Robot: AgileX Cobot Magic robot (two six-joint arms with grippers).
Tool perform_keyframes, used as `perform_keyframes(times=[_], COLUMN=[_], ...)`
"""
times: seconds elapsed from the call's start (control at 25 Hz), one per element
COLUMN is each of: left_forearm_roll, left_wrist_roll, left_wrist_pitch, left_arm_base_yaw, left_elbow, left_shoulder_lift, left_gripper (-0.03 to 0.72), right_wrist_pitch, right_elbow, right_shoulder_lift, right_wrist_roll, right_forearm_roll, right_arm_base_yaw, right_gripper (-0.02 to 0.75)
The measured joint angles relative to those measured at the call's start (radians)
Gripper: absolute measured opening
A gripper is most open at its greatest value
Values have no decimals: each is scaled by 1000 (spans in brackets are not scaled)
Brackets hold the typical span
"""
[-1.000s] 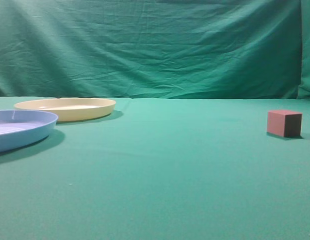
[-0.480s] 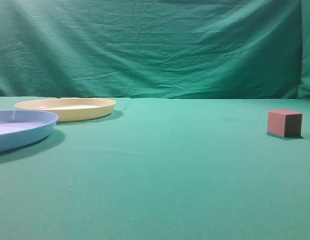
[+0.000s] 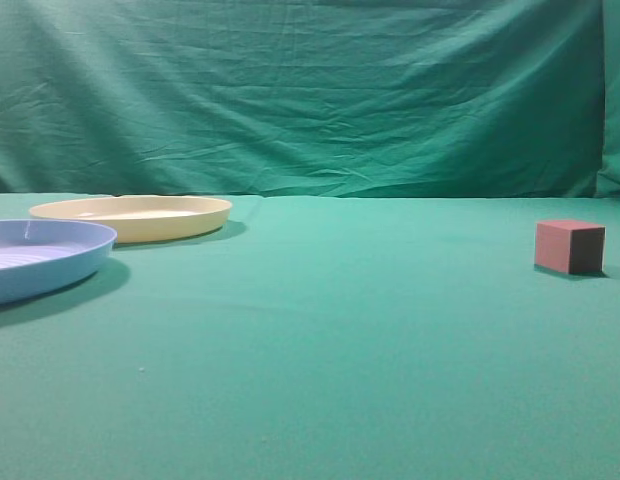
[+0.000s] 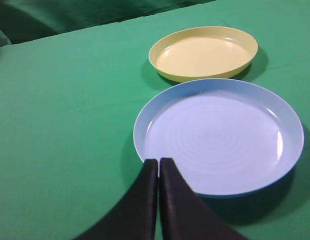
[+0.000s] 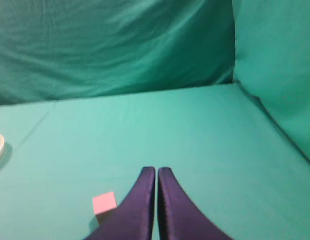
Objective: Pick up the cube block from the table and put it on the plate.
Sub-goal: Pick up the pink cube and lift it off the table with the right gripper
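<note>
green cloth backdrop (image 3: 310,90), table (image 3: 320,330), cube block (image 3: 569,247), both claws pressed together empty

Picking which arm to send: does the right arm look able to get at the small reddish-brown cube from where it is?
Probably yes. The small reddish-brown cube sits alone on the green cloth table, just left of the right gripper; nothing lies between them, though its jaws are shut.
</note>
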Motion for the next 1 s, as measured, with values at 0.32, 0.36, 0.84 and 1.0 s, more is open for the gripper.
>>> perform_keyframes(times=[0.32,0.36,0.84,1.0], left_forearm_roll=[0,0,0,0], left_wrist_roll=[0,0,0,0], left_wrist_pitch=[0,0,0,0], left_arm_base_yaw=[0,0,0,0], left_elbow=[0,0,0,0], left_shoulder_lift=[0,0,0,0], left_gripper=[0,0,0,0], right_wrist_pitch=[2,2,347,359], right_elbow=[-124,-137,-521,-599], right_shoulder_lift=[385,410,961,1103], right_wrist_roll=[-110,-119,-190,-291], right_forearm_roll=[-4,-6,-28,-7], right_arm_base_yaw=[78,99,180,180], right_gripper=[0,0,49,349])
